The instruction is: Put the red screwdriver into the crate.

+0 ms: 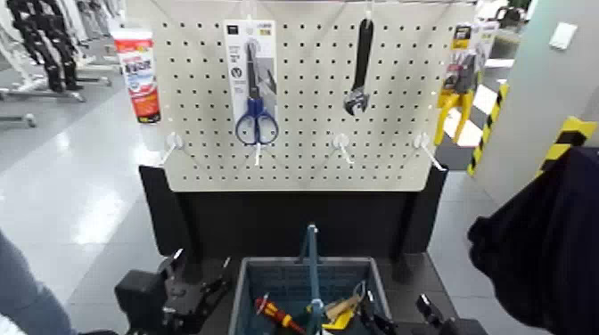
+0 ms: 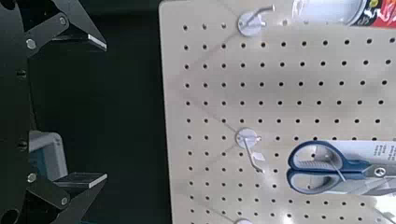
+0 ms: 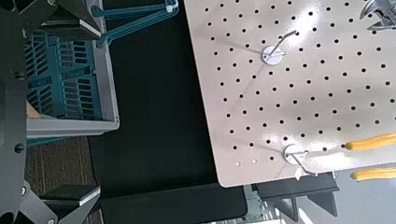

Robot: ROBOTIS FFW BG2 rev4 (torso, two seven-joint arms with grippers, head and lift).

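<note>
1. A cream pegboard (image 1: 312, 98) stands upright at the far side of the scene, and packaged tools hang on it. None of the printing on the cards can be read.
2. Blue-handled scissors (image 1: 256, 111) hang left of centre on a white backing card with dark print too small to make out.
3. A dark adjustable wrench (image 1: 360, 67) hangs right of centre, and yellow-handled pliers (image 1: 456, 93) hang on a card at the right edge of the board.
4. At the board's upper left corner is a red and white tube (image 1: 138, 71); its lettering is not legible.
5. Bare white hooks (image 1: 340, 144) jut from the lower row of the board.
6. The crate (image 1: 267, 272) sits at the near centre, below the board, against a black panel (image 1: 294, 223). Its thin teal handle (image 1: 310, 258) rises upright across the middle.
7. The red screwdriver (image 1: 278, 315) lies inside the crate on its floor, in the left half, just left of the handle.
8. A yellow and tan item, partly hidden, lies in the crate's right half beside the handle.
9. The left gripper (image 2: 89, 112) is low and near, left of the crate; its jaws are spread wide apart with nothing between them.
10. The right gripper (image 3: 79, 103) is low and near, at the crate's right; its jaws are likewise spread, holding nothing.
</note>
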